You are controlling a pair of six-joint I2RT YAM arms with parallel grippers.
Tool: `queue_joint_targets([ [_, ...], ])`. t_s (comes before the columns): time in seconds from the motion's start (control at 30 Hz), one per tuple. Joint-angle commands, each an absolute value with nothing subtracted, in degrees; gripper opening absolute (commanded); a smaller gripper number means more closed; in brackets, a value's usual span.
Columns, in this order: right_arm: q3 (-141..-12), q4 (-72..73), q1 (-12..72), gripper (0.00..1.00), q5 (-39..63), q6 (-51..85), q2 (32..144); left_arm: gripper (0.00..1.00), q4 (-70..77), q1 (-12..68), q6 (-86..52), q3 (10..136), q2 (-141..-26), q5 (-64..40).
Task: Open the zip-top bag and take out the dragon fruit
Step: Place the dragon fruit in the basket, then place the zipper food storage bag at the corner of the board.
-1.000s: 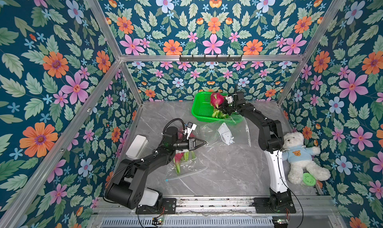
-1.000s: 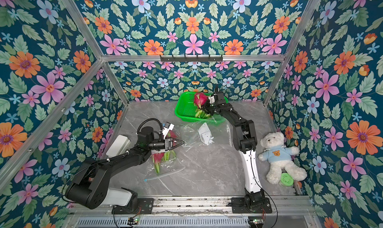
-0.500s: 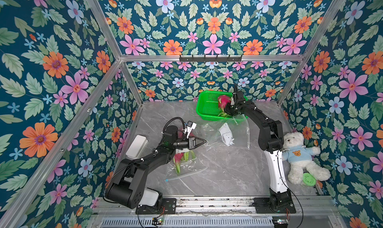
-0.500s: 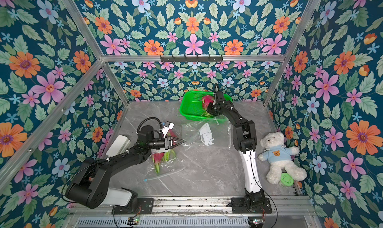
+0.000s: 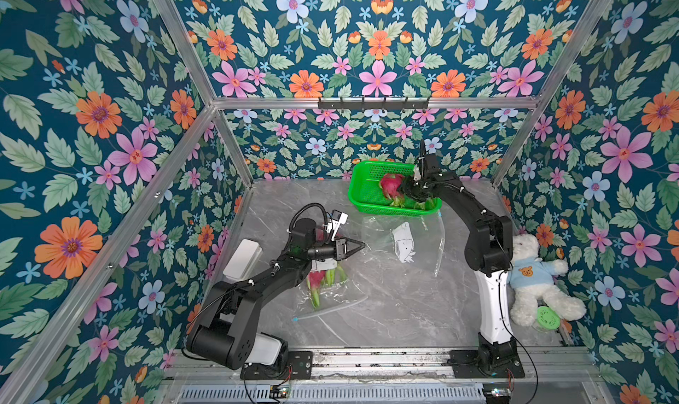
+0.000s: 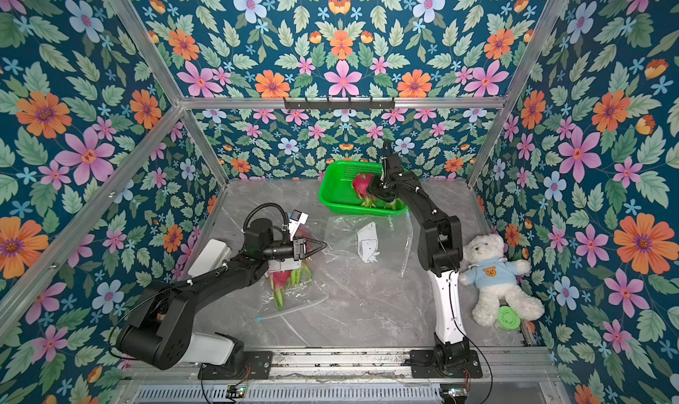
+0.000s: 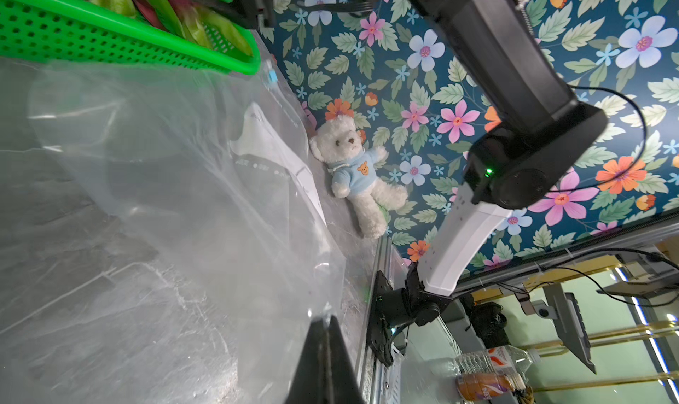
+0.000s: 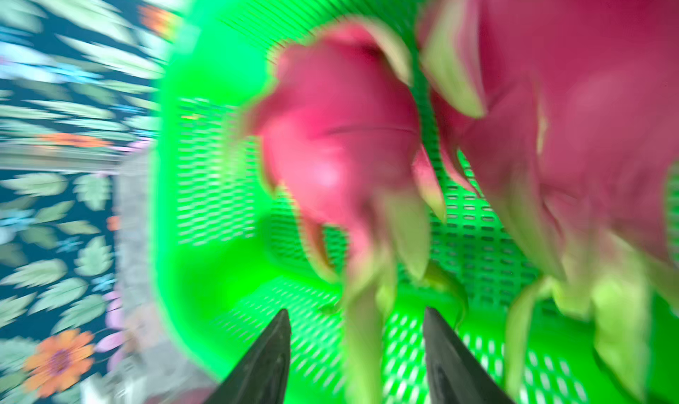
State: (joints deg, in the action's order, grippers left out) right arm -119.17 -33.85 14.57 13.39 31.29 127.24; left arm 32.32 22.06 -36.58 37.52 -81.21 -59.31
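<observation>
A green basket [image 5: 362,196] at the back of the table holds a magenta dragon fruit [image 5: 390,184] with green-tipped scales. The blurred right wrist view shows two dragon fruits [image 8: 341,134] [image 8: 573,126] in it. My right gripper [image 5: 407,192] is inside the basket, open, with one green scale between its fingertips [image 8: 268,350] and apart from both. A clear, flat zip-top bag [image 5: 404,237] lies mid-table. My left gripper [image 5: 362,243] is shut on its edge [image 7: 257,200]. A second clear bag [image 5: 330,292] with a dragon fruit [image 5: 316,279] inside lies under my left arm.
A white teddy bear [image 5: 536,277] in a blue top lies against the right wall, with a green round disc [image 5: 548,317] by its leg. A white box [image 5: 242,259] sits by the left wall. Flowered walls close in three sides.
My right gripper lowered the dragon fruit into the basket, further right, and opened, letting it go. The left gripper stayed shut in place.
</observation>
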Motion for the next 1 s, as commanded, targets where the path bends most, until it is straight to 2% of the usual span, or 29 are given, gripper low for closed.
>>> queue_joint_targets([
  [0.0,-115.98,-32.13,14.63,0.63,14.27,29.16,121.9,0.0,32.5,21.6,-35.07,38.97,-81.21,-56.57],
  [0.13,-107.19,-28.74,14.39,0.65,14.28,27.89,112.61,0.0,32.76,20.54,-35.07,42.71,-81.22,-53.01],
  [0.33,-86.88,-18.96,14.41,0.65,16.34,28.72,96.55,0.0,34.39,18.83,-34.25,51.18,-82.46,-44.98],
  [0.6,-61.3,-6.0,14.54,0.66,20.34,33.2,78.02,0.0,38.54,11.43,-35.14,59.17,-86.22,-35.87],
  [0.97,-48.03,-5.79,14.66,0.66,19.39,33.37,64.24,0.0,45.37,-4.91,-34.63,62.36,-96.02,-26.59],
])
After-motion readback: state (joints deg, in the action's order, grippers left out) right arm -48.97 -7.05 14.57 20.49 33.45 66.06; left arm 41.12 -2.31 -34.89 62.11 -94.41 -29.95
